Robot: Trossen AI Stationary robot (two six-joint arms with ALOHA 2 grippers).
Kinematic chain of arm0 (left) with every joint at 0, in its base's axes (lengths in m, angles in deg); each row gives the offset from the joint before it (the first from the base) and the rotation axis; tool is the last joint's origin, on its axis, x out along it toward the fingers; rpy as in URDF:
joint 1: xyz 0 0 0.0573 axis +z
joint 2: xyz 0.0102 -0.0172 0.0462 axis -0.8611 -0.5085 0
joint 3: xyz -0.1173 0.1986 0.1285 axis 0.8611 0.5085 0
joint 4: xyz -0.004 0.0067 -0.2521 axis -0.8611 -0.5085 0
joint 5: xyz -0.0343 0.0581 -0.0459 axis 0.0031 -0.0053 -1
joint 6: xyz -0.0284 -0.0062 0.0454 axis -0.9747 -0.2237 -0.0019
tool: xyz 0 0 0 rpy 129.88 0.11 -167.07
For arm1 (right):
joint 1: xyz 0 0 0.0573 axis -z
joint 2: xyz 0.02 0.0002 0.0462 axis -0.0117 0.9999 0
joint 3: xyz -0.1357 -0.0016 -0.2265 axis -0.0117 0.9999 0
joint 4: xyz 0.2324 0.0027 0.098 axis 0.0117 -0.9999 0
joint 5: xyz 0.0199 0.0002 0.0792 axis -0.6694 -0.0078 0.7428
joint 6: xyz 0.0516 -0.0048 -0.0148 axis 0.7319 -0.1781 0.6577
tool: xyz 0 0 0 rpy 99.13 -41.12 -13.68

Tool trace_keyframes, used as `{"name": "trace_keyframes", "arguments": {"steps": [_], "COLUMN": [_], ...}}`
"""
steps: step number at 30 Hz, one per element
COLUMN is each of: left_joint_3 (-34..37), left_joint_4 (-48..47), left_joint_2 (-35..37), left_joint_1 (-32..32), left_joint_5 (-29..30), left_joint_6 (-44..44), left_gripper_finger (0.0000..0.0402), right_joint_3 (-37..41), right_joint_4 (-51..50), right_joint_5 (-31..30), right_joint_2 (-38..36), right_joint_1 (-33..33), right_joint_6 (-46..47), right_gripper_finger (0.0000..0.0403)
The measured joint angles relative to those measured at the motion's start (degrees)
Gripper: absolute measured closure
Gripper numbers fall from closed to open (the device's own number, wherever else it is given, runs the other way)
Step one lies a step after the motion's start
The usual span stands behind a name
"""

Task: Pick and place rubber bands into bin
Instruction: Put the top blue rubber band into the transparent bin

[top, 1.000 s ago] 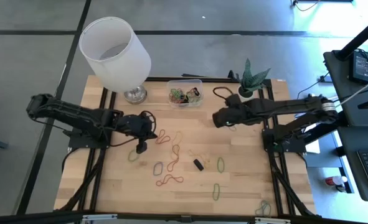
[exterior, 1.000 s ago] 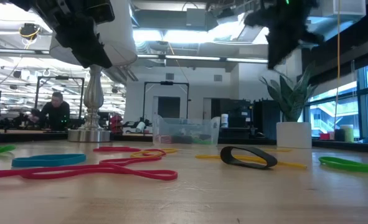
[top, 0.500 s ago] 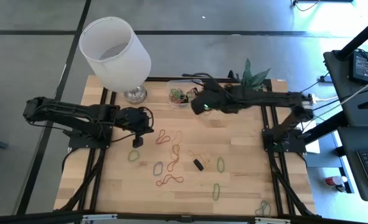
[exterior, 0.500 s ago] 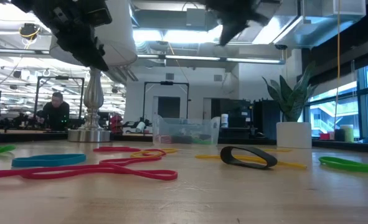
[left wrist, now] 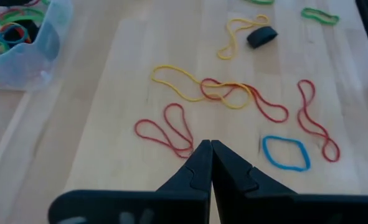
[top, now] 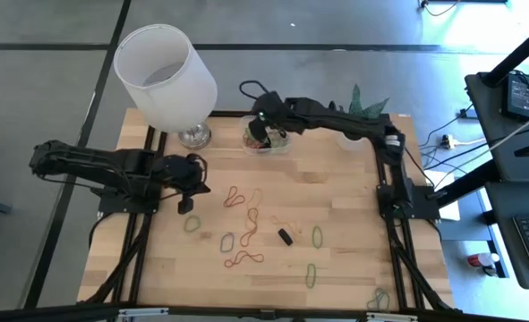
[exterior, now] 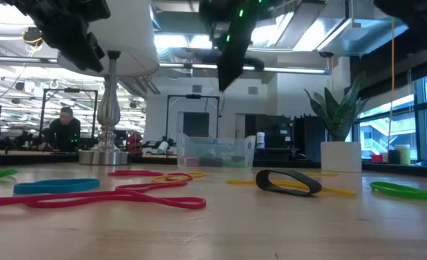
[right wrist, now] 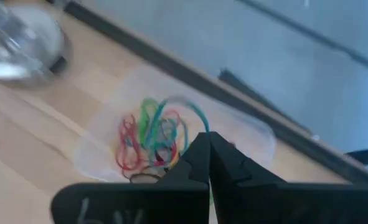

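Your left gripper [top: 185,204] hangs pinched shut and empty above the wooden table [top: 354,268]. About 12 thin loose rubber bands [top: 245,224] lie scattered mid-table. Your right gripper [top: 262,134], closed, hovers over the 1 clear rounded bin [top: 284,119], which holds a tangled band pile.

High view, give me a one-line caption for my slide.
Right gripper, fingers shut, hovers over the small clear plastic bin of coloured rubber bands, while thin elastic loops lie scattered on the wooden table.
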Motion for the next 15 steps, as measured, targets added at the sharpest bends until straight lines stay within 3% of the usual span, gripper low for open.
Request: {"name": "trace_keyframes", "arguments": {"steps": [8, 15], "left_joint_3": [0.0, 0.0], "left_joint_4": [-4.7, -6.7], "left_joint_2": [2.3, 3.2], "left_joint_1": [-2.2, -2.2], "left_joint_5": [0.5, 0.8], "left_joint_6": [-0.5, -0.5], "left_gripper_finger": [0.04, 0.04], "right_joint_3": [1.3, 1.3], "right_joint_4": [0.0, 3.5], "right_joint_5": [4.3, 10.5], "right_joint_2": [7.8, 10.4], "right_joint_1": [0.9, 0.9], "right_joint_6": [0.3, 2.2], "right_gripper_finger": [0.0399, 0.0368]}}
